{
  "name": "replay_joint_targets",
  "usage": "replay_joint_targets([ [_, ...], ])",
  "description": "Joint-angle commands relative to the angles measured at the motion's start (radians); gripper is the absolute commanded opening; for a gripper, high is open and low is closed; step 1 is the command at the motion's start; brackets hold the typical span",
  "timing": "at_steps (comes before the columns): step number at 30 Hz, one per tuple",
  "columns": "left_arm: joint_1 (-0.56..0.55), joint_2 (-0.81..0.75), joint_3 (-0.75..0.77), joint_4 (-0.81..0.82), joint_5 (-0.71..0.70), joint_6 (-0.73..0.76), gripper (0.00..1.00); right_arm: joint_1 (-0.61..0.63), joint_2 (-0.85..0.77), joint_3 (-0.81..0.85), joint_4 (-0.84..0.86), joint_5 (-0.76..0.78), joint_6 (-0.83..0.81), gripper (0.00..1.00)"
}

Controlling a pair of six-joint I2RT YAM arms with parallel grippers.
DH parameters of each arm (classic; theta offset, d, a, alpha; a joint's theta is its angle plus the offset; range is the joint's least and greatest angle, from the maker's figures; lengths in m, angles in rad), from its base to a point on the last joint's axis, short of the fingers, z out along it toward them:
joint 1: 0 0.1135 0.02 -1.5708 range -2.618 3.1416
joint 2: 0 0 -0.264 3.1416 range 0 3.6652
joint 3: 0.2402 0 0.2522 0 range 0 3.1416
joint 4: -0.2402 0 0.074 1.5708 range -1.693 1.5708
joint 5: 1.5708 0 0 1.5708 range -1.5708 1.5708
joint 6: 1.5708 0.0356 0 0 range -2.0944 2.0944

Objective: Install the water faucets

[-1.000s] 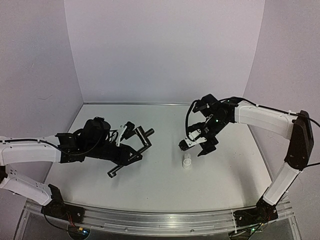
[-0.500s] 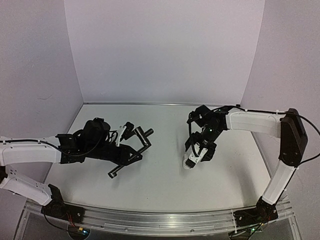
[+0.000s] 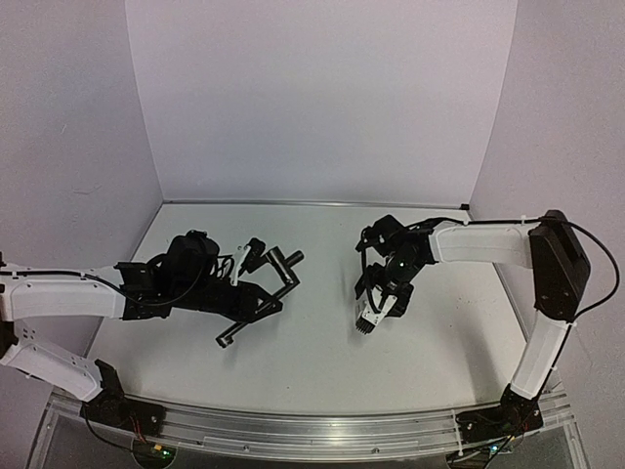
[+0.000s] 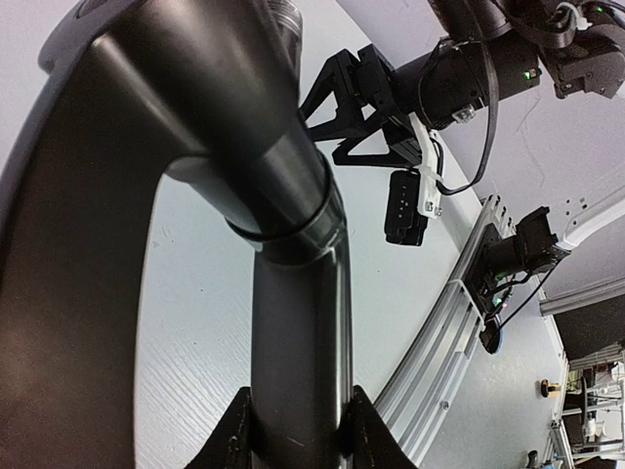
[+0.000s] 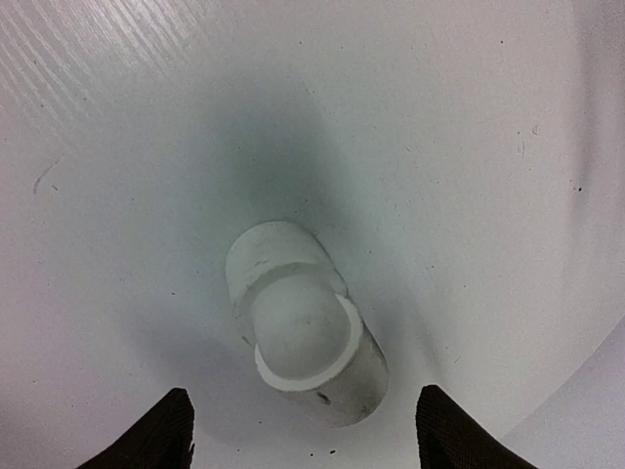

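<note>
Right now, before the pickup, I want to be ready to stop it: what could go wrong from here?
The white fitting stands loose on the table between the right gripper's open fingers; round, it may tip or roll away if one finger touches first. The left gripper grips the black pipe with much of it sticking out, so it could twist on contact.

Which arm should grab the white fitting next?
Right. The right gripper hangs directly over the white fitting, its open fingers flanking it on the table. The left gripper is shut on the black pipe, on the other side.
</note>
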Motion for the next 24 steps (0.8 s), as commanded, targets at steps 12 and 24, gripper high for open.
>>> replay_joint_targets([
  [12, 0.005, -0.001, 0.049, 0.115, 0.021, -0.008, 0.0, 0.032, 0.041, -0.055, 0.069, 0.033, -0.325, 0.61],
  [24, 0.004, 0.01, 0.057, 0.101, 0.021, 0.0, 0.0, 0.032, 0.051, -0.072, 0.095, 0.033, -0.256, 0.33],
])
